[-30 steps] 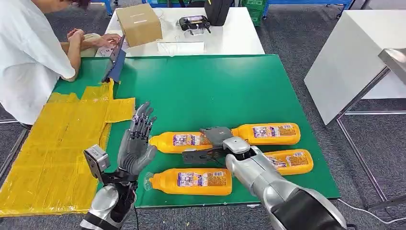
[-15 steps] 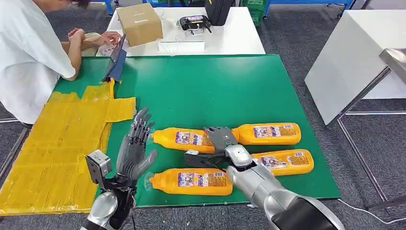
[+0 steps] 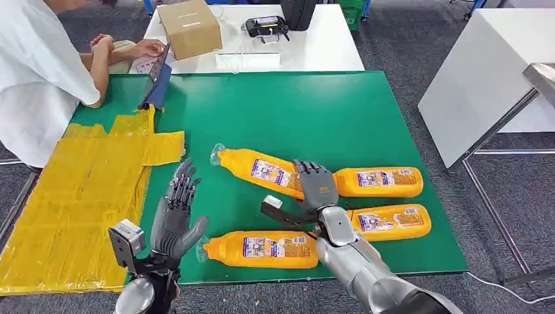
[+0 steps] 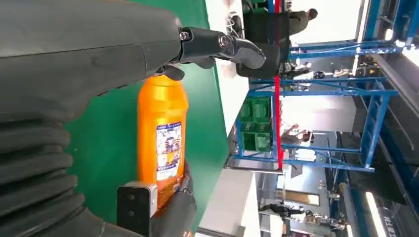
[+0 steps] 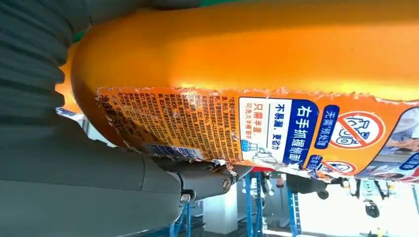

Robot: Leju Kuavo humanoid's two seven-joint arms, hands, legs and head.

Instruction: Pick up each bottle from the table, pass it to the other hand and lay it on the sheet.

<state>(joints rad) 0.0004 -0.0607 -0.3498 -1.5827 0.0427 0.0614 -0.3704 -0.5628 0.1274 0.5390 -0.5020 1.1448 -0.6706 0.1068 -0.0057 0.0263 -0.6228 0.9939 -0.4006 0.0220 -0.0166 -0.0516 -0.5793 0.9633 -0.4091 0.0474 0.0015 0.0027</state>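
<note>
— Where's the bottle you're after?

— The tilted bottle (image 3: 258,169) is held up off the green table (image 3: 314,118), cap toward ten o'clock, base under your right hand (image 3: 317,186). The fingers are draped over that end; the right wrist view has the label pressed against the palm. It's gripped.

— And the others?

— A second bottle (image 3: 379,182) sits at three o'clock of that hand, a third bottle (image 3: 393,221) at four, the nearest bottle (image 3: 262,248) at seven.

— Left hand?

— Your left hand (image 3: 173,219) stands upright, fingers spread, holding nothing, beside the nearest bottle's cap. The yellow sheet (image 3: 78,190) lies at its nine o'clock.
</note>
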